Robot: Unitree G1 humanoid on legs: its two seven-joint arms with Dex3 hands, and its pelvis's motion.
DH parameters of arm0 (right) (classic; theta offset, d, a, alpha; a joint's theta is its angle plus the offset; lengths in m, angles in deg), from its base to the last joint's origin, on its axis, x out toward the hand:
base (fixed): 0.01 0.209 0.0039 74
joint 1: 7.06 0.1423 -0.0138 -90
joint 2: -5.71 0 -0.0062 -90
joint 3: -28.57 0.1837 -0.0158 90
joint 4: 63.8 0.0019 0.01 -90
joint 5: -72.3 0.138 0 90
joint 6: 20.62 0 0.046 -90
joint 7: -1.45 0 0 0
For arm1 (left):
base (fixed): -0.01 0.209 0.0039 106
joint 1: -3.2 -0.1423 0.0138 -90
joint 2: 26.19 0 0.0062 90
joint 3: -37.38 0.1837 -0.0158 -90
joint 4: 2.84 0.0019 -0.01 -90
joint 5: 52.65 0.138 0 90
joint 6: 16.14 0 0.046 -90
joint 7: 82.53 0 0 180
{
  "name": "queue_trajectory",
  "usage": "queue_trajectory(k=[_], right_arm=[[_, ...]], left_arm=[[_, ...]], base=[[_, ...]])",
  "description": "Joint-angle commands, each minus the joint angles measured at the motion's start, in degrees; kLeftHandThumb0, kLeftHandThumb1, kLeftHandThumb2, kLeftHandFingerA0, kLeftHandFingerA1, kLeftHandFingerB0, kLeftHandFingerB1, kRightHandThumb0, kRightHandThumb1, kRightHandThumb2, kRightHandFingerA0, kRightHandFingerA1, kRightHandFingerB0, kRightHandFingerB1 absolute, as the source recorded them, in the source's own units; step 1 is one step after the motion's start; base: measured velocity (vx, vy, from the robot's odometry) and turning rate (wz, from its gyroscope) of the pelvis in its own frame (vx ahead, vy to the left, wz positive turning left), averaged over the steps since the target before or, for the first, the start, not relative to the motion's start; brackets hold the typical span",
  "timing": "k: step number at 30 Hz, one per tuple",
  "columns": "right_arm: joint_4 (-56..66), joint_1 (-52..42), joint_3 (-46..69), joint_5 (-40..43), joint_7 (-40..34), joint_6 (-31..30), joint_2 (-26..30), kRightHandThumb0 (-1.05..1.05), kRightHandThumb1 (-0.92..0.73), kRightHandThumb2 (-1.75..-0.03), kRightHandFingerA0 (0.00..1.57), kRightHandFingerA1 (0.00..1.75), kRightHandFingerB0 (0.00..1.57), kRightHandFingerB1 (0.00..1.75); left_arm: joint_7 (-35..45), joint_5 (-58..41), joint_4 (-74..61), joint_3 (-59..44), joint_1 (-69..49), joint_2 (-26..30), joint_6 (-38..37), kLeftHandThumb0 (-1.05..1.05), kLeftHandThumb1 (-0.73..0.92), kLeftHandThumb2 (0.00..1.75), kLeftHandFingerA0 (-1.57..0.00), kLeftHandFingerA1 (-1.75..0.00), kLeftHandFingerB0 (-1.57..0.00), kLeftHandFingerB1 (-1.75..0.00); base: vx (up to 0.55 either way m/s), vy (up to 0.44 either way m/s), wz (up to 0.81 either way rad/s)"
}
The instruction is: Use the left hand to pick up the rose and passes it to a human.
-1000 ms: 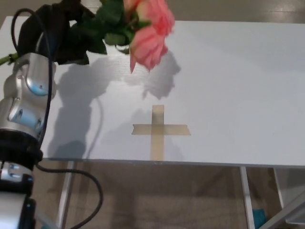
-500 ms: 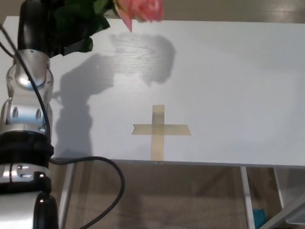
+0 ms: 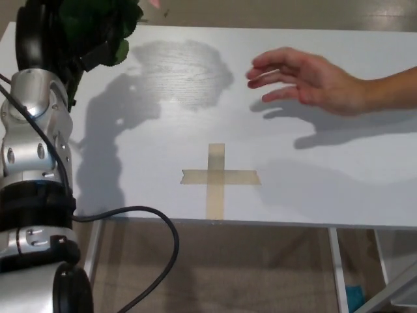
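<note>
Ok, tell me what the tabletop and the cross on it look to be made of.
Tabletop: probably wood or a wood-look laminate with a matte white finish; faint grain lines show in the shadowed patch. Cross: likely paper masking tape, two flat tan matte strips overlapped, one running to the table's near edge.

Silver jointed left arm [image 3: 32, 140], black cable [image 3: 140, 215], black hand [image 3: 40, 36]

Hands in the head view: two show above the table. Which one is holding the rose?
The robot's black left hand at top left holds the rose. The person's hand, reaching in from the right, is bare and empty.
</note>
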Motion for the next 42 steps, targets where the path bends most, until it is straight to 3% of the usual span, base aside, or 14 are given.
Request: queue_trajectory(k=[1,21,27,42], right_arm=[[-0.1,-0.3,-0.4,-0.5,0.6,-0.1,0.7,-0.56,-0.79,-0.64,0.60,0.56,0.47,0.36],[-0.1,-0.3,-1.2,-0.4,0.8,-0.2,0.8,-0.56,-0.79,-0.64,0.60,0.56,0.48,0.37],[-0.1,0.0,-1.1,-0.3,0.5,-0.5,0.5,-0.56,-0.79,-0.64,0.60,0.57,0.49,0.37],[0.2,-0.8,-0.6,0.2,0.9,0.3,0.3,-0.56,-0.79,-0.63,0.61,0.56,0.49,0.37]], left_arm=[[1.5,-3.7,0.8,0.5,-0.3,0.9,0.9,-0.17,0.81,0.67,-1.09,-1.41,-0.80,-1.03],[1.4,-6.1,-0.3,4.0,-1.1,-1.5,2.8,-0.18,0.79,0.68,-1.10,-1.42,-0.82,-1.03],[5.3,-10.9,0.7,4.0,0.5,-4.6,7.1,-0.18,0.79,0.70,-1.10,-1.45,-0.84,-0.98],[3.4,-15.7,-2.3,4.9,0.5,-14.4,13.7,-0.14,0.81,0.69,-1.12,-1.46,-0.85,-0.98]], base=[[0.00,0.000,0.00],[0.00,0.000,0.00],[0.00,0.000,0.00],[0.00,0.000,0.00]])
